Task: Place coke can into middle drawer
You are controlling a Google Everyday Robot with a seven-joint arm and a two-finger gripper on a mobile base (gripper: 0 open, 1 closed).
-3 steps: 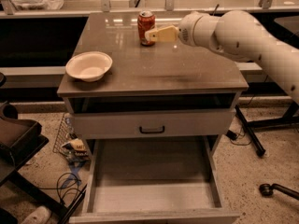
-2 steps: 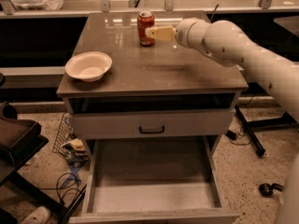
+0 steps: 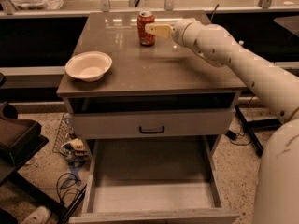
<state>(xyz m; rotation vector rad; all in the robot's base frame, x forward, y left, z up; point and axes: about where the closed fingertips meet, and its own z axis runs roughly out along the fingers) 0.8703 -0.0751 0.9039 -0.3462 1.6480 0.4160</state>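
Camera view: coke can (image 3: pixel 145 38) stands upright near the bench's (image 3: pixel 154 71) rear edge, about mid-width. My gripper (image 3: pixel 154 30), reaching in from the right edge, sits against the can's right side at its upper half. I cannot tell whether it is clamped on the can. I judge the side approach suits lifting the can upright. Middle drawer (image 3: pixel 149 197) stands open below the front edge, floor bare to receive the can. White bowl (image 3: pixel 88 65) rests near the left edge, well apart.
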